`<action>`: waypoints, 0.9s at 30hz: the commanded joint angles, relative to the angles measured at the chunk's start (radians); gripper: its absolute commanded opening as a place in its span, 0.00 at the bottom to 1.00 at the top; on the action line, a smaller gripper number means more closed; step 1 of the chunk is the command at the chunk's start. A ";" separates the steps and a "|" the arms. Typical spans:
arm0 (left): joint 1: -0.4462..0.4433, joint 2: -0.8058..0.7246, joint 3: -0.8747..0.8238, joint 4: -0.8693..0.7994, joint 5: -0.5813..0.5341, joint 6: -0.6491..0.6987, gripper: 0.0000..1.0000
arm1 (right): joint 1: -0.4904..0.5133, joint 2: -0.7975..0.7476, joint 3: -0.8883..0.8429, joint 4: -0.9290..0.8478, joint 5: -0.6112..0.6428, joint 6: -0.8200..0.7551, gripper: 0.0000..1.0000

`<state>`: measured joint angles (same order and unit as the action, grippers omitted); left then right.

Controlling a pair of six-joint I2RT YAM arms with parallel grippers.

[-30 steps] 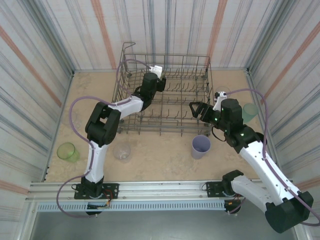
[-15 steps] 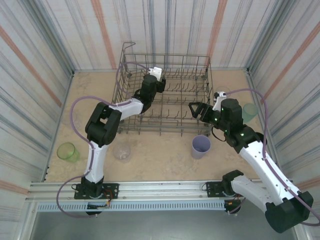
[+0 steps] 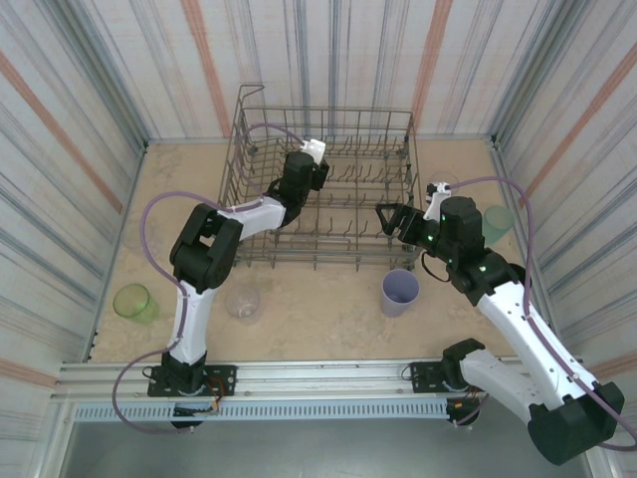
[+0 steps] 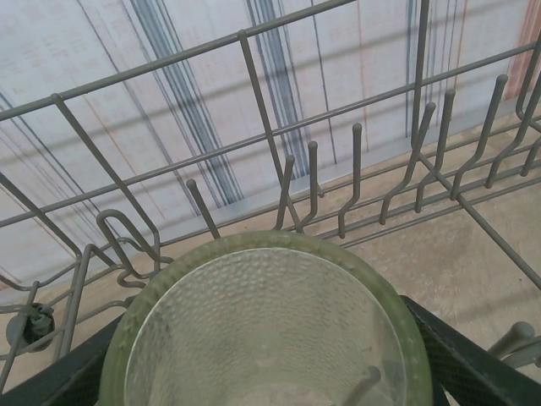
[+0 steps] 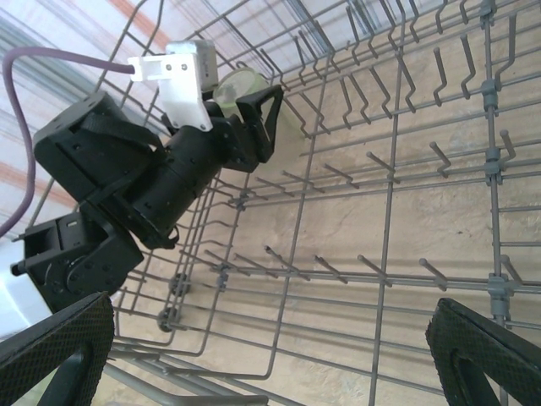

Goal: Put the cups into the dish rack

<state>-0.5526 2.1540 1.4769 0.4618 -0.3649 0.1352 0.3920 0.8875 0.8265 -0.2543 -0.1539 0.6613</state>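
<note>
Pinches an olive-yellow cup [image 4: 266,338] with the left gripper [image 3: 320,171], black fingers [image 4: 463,365] spread wide on either side of its body. Holds it inside the dish rack [image 3: 318,255], in the far half and a little left of centre, close to the far wall's wires, with a row of upright tines just beyond it. Turns a round rim and pebbled, see-through glass toward the left wrist camera; mouth or base, hard to say from that angle. Reaches there with the left arm [image 3: 204,249] stretched from the near left over the rack's left wall, a purple cable [image 3: 149,214] looping along it.

Hovers with the right gripper [image 3: 390,218] spread fully open and empty over the right part of the rack, pointed left across the rack floor toward the left gripper, well apart from it.

Leaves several more cups upright on the sandy tabletop [image 3: 318,324], all outside the rack, among them a lavender cup [image 3: 400,292] just near of the rack's near right corner, a clear cup [image 3: 243,301] near of its near left corner, a bright green cup [image 3: 132,301] well off to the left by the side wall, and a teal cup [image 3: 498,221] on the right, beside the right arm.
</note>
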 commanded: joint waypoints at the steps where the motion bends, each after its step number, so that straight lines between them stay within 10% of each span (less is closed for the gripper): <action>1: 0.039 -0.005 -0.027 -0.065 -0.081 -0.009 0.22 | -0.002 -0.021 0.014 0.001 0.001 0.001 0.99; 13: 0.038 -0.050 -0.020 -0.099 -0.073 -0.102 0.79 | 0.007 -0.024 0.023 0.001 0.000 0.010 0.99; 14: 0.037 -0.053 -0.014 -0.107 -0.085 -0.112 0.96 | 0.008 -0.025 0.022 0.000 0.001 0.011 0.99; 27: 0.037 -0.187 -0.017 -0.157 -0.140 -0.161 0.99 | 0.025 -0.053 0.016 -0.015 0.013 0.017 0.99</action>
<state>-0.5358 2.0377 1.4765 0.3138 -0.4343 0.0032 0.4122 0.8532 0.8265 -0.2550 -0.1532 0.6701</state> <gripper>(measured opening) 0.987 0.989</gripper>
